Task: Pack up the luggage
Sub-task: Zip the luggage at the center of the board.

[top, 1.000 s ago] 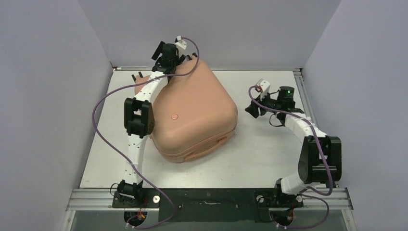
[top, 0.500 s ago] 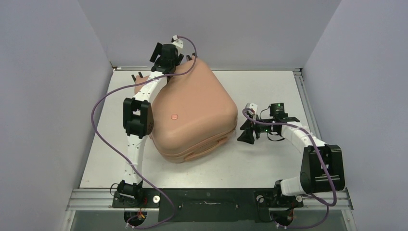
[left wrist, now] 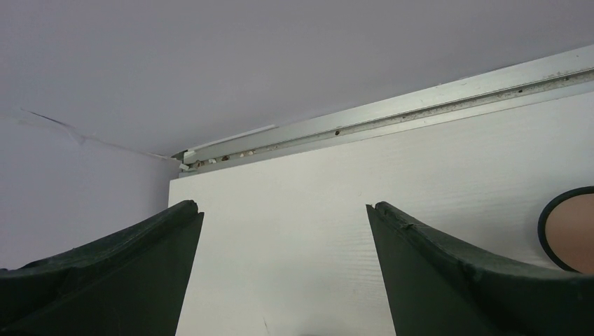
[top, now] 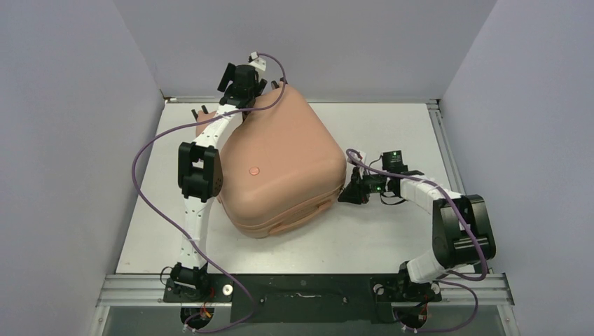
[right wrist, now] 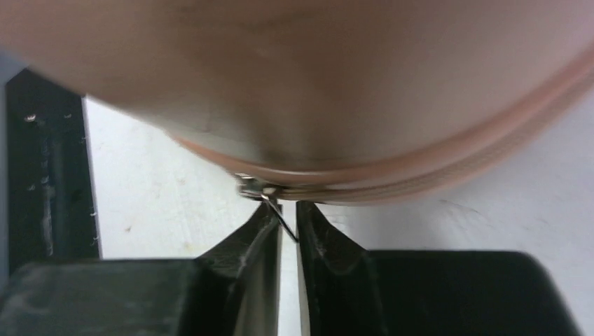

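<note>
**Right fingers on the zipper pull, left fingers open at the far corner**

Left: the left fingers (top: 242, 78) sit at the far-left corner of the luggage (top: 280, 161), a small salmon-pink hard-shell suitcase with rounded corners, up by the back wall (top: 301, 42). In the wrist view both fingers are spread wide, and the bare white desk (top: 392, 133) shows through the gap. The aluminium rail (left wrist: 420, 105) runs along the desk's far edge beyond them. A round pink caster wheel (left wrist: 571, 234) with a black rim shows at the right edge of that view, just beside the right-hand finger. Can't tell whether they touch.

Middle: the luggage lies closed and flat on the desk, left of centre, turned at an angle with one corner toward the back wall. The small round dot (top: 254, 169) on the upper shell faces up. The left arm (top: 199, 175) runs along the luggage's left edge.

Right: the right fingers (top: 347, 193) are at the luggage's right-hand corner, low by the desk, pointing into the shell. In the wrist view they are drawn almost together with only a thin slit between them. They are closed on the thin metal zipper pull (right wrist: 280, 217), which hangs off the slider (right wrist: 249, 187) on the pink zipper seam (right wrist: 455, 168). The tips sit just under the seam. The blurred shell fills the top of that view.
</note>
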### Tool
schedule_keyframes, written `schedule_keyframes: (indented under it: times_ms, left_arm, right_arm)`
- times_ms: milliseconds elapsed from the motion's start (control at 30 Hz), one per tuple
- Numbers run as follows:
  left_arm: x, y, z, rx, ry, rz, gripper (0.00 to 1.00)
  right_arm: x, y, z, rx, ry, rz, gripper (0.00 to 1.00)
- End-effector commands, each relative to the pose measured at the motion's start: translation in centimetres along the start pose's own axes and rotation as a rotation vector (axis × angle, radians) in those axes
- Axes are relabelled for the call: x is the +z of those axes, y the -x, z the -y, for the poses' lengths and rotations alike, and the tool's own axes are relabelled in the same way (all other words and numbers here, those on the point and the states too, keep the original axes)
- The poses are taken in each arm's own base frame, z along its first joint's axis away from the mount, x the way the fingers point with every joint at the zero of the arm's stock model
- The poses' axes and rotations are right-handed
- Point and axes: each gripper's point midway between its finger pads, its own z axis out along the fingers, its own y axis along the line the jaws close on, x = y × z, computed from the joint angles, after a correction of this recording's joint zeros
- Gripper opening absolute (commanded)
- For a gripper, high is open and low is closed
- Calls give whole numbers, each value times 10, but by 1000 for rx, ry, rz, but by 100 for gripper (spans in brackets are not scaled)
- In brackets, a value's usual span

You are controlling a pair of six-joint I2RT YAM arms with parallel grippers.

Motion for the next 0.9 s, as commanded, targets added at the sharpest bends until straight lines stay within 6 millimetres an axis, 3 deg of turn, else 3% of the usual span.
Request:
schedule_keyframes:
  times_ms: [0, 300, 600, 867]
  left_arm:
    - [-17, -26, 33, 67, -102, -99, 93]
    - [-16, -28, 35, 70, -108, -105, 93]
    - [-18, -31, 40, 66, -123, -111, 93]
    - [-17, -40, 46, 69, -128, -119, 92]
  right_arm:
    - [-1, 34, -16, -125, 129, 96, 6]
    - [-25, 26, -17, -222, 121, 70, 5]
    - [-46, 44, 61, -155, -415, 113, 5]
    - [-64, 52, 97, -112, -700, 111, 5]
